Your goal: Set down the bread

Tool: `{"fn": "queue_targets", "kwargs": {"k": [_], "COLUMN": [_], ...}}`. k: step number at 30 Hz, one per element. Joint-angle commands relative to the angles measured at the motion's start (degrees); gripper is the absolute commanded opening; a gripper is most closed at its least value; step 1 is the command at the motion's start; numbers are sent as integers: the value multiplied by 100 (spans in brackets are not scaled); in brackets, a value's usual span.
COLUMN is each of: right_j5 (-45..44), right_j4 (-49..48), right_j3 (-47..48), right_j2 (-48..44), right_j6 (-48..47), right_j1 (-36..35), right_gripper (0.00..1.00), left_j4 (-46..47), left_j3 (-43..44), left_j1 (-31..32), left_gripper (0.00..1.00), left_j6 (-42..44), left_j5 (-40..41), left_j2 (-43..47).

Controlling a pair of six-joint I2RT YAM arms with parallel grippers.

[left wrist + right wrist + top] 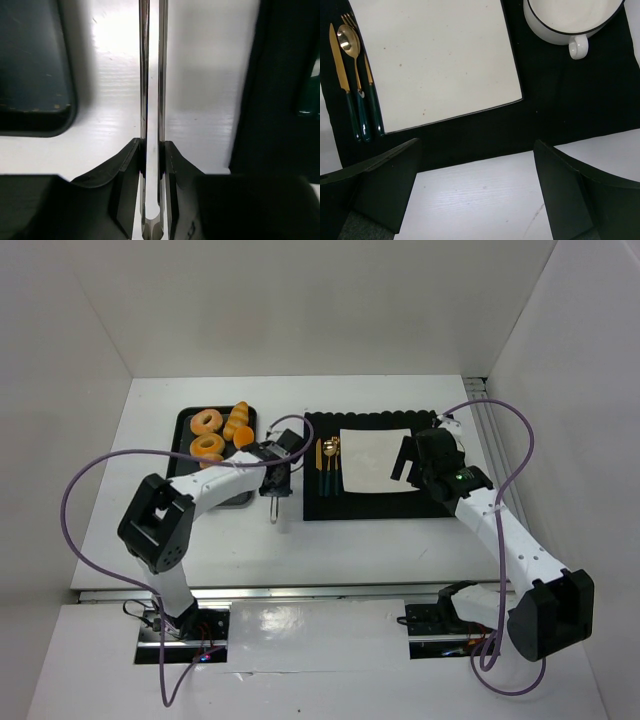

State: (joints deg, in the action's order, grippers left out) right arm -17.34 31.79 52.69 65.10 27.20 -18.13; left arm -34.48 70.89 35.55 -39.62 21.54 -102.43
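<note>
Two golden-orange ring breads [207, 422] [208, 446] lie in a dark tray [184, 430] at the back left, next to an elongated roll [237, 421]. My left gripper [275, 480] [152, 145] hangs over the white table between the tray and the black placemat [370, 506]. It is shut on metal tongs [273, 506] [162, 75], whose two blades lie close together and point toward the near edge. My right gripper [412, 460] [476, 145] is open and empty, above the placemat's near right part. No bread shows in either wrist view.
A white square plate [378, 460] [435, 60] lies on the placemat [560, 90]. Gold and green cutlery [328, 462] [355, 75] lies to its left. A white cup [570, 15] stands at the plate's right. The tray's corner [30, 65] shows in the left wrist view.
</note>
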Motion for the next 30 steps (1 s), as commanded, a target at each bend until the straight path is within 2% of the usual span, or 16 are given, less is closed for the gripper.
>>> {"fn": "queue_targets", "kwargs": {"k": [1, 5, 9, 12, 13, 14, 16, 19, 25, 30], "right_j5": [-76, -23, 29, 29, 29, -23, -23, -23, -23, -23], "right_j4": [-146, -147, -200, -200, -200, -147, -147, -199, -138, -138], "right_j3": [102, 102, 49, 49, 49, 49, 110, 110, 172, 172], "right_j2": [-6, -59, -59, -59, -59, -59, -59, -59, -59, -6], "right_j6": [66, 66, 66, 66, 66, 66, 66, 66, 13, -39], "right_j1": [-50, -103, -103, -103, -103, -103, -103, -103, -103, -103], "right_gripper": [100, 100, 100, 100, 100, 100, 100, 100, 100, 100], "left_j4": [-576, -841, -1235, -1168, -992, -825, -771, -771, -816, -674], "left_j3": [679, 1171, 1444, 1236, 1095, 998, 935, 996, 1252, 1199], "left_j1": [-118, -329, -715, -1154, -1321, -1645, -1910, -2375, -2966, -3545], "left_gripper": [23, 23, 23, 23, 23, 25, 31, 40, 41, 46], "left_j6": [234, 586, 639, 534, 603, 604, 726, 893, 947, 947], "left_j5": [439, 352, 228, 194, -208, -377, -615, -616, -757, -1318], "left_j2": [645, 1189, 1314, 1523, 1725, 1805, 1946, 1946, 1657, 1445]}}
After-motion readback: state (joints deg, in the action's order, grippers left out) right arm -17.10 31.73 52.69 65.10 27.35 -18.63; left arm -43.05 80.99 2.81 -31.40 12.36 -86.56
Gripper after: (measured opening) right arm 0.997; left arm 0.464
